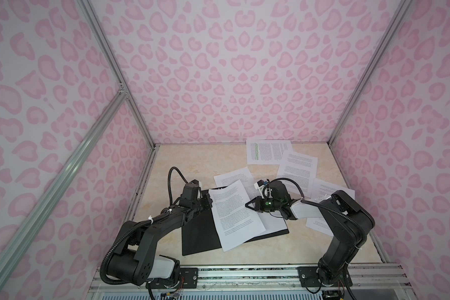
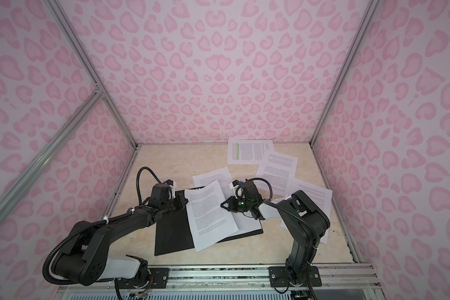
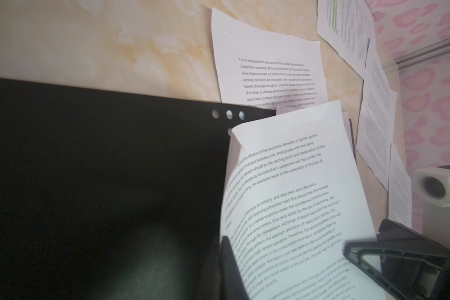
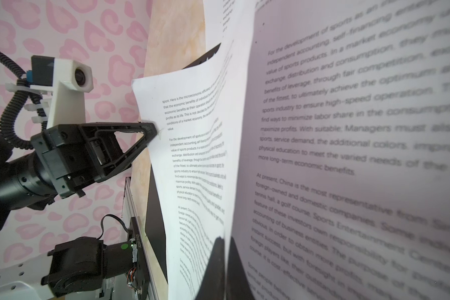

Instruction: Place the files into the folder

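Black and matte, the open folder lies flat on the table, showing only its inside. Much of its right half is hidden under paper, and the left wrist view shows three small pale dots along its far edge. One of the files, a thin white sheet of dense print, bows across the folder, one corner overhanging the folder's near edge. The left gripper has its jaws pressed onto one long edge of this sheet, and the right gripper pinches the opposite edge; in the right wrist view the paper runs between its dark fingers. A second sheet lies flat on the folder beneath. Beyond the folder lie scattered sheets, their print too small to read from above, and a highlighted sheet with green lines. The right arm cuts off those right of the folder. Glossy cream marbling covers the tabletop, and pink leopard-print walls enclose it.
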`<action>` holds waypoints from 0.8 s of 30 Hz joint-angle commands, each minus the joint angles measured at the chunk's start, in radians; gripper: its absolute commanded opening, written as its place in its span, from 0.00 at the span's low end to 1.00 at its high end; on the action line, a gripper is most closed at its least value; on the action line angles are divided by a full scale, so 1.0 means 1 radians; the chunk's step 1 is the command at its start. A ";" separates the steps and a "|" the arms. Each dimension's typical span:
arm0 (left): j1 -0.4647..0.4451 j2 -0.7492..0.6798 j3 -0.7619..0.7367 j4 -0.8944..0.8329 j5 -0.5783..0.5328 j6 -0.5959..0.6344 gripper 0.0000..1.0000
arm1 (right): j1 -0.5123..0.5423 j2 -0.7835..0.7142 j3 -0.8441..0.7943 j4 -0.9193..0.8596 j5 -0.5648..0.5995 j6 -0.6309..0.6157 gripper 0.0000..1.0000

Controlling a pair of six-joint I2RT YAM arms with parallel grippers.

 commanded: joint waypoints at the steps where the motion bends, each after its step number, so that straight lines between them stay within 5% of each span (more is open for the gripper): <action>1: 0.001 -0.020 -0.006 0.031 0.002 -0.003 0.06 | -0.003 0.005 0.004 0.024 -0.010 0.002 0.00; 5: 0.003 -0.047 -0.015 0.033 0.002 -0.003 0.24 | -0.007 -0.001 0.004 0.019 -0.010 0.002 0.00; 14: 0.003 -0.268 -0.091 0.072 -0.034 0.007 0.98 | -0.062 -0.057 -0.020 -0.004 -0.019 -0.015 0.00; 19: 0.002 -0.480 -0.150 0.072 -0.062 0.020 0.98 | -0.139 -0.143 -0.049 -0.081 -0.019 -0.034 0.00; 24: -0.003 -0.666 -0.187 0.052 -0.066 0.024 0.98 | -0.169 -0.273 0.066 -0.583 0.216 -0.274 0.00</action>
